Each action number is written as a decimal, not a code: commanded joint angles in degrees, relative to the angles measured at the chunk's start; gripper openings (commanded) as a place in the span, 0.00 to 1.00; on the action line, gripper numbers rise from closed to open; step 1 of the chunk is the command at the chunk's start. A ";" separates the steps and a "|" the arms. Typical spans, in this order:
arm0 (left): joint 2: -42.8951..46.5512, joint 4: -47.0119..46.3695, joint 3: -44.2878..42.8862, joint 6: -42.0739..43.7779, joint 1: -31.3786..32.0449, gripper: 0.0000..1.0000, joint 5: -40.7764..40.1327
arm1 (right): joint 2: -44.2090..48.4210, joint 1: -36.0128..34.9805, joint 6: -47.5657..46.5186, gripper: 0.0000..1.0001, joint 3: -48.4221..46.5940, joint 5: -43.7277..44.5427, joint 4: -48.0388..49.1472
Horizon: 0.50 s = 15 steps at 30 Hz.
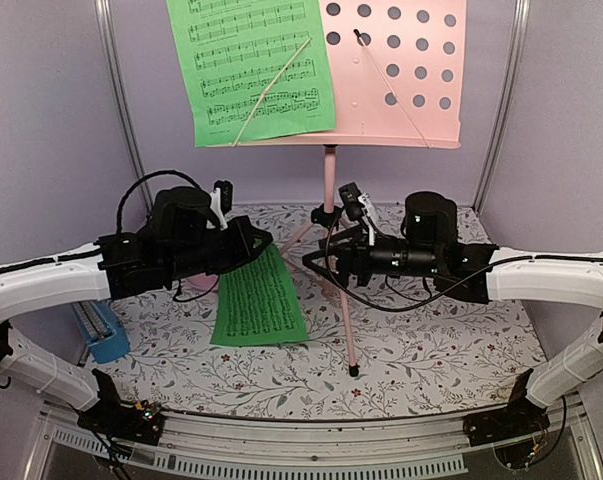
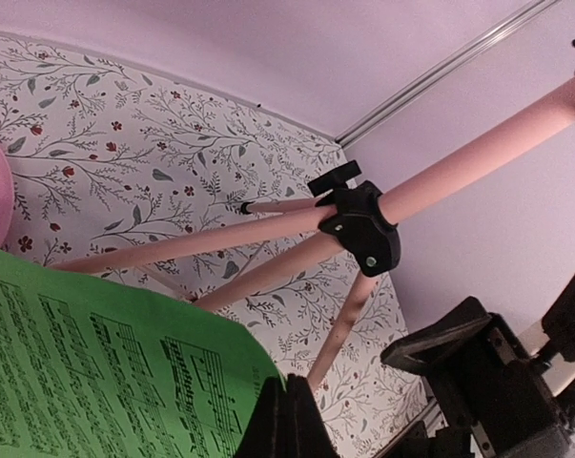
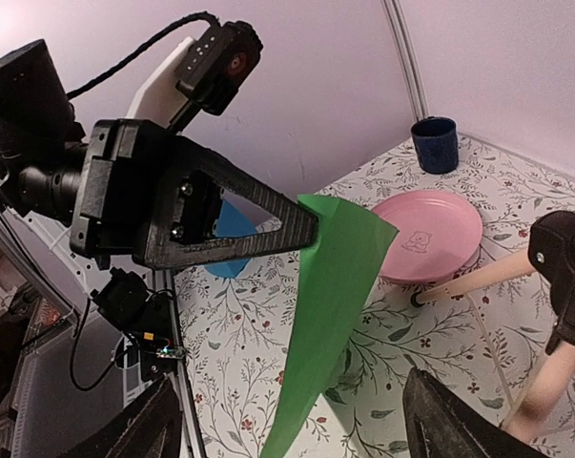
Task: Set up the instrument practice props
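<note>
Looks like you're mid-way through the sheet-music step. One green page (image 1: 251,60) is already up on the left half of the pink music stand (image 1: 329,170), tucked behind its wire retainer. The right half of the perforated desk (image 1: 433,120) is bare.

The second green page (image 1: 256,300) is the one in play. Your left gripper (image 1: 264,243) has its jaws clamped together on the page's top edge, and it dangles over the floral bench (image 1: 431,350) in the middle of the overhead view, just left of the stand's pole. Your right gripper (image 1: 326,262) sits facing it, close to the tripod hub (image 2: 363,224). Its jaws are wide apart and holding nothing, though the wrist view shows the page's lower end hanging in line with them.

My guess for the next move: either hand off to the right gripper or lift the page straight up to the bare half of the desk. Either way the paper is floppy, so support it and watch those tripod legs. You'll also need to get it behind the right-hand wire.

The blue metronome (image 1: 101,335) waits at the lower left of the overhead view, partly hidden by your left arm, so that's probably after this. The pink disc (image 3: 430,234) and dark blue cup (image 3: 435,143) can stay put.
</note>
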State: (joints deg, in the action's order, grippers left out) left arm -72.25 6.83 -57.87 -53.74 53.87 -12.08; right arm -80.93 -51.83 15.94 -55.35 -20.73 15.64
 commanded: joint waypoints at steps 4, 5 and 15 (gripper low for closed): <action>-3.66 -3.36 -3.49 -1.17 3.38 0.00 -2.95 | -5.40 -3.33 2.62 0.78 -5.94 6.65 -3.61; -3.90 -3.51 -3.70 -1.19 3.57 0.00 -3.23 | -6.21 -3.86 2.61 0.77 -6.39 7.66 -4.28; -4.88 -5.64 -3.83 -2.22 4.33 0.00 -3.85 | -8.35 -5.82 2.87 0.67 -6.99 18.96 -7.72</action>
State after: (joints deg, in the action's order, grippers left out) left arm -76.60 3.75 -60.73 -55.40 57.34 -14.92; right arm -88.90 -57.34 18.41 -61.25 -7.86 9.41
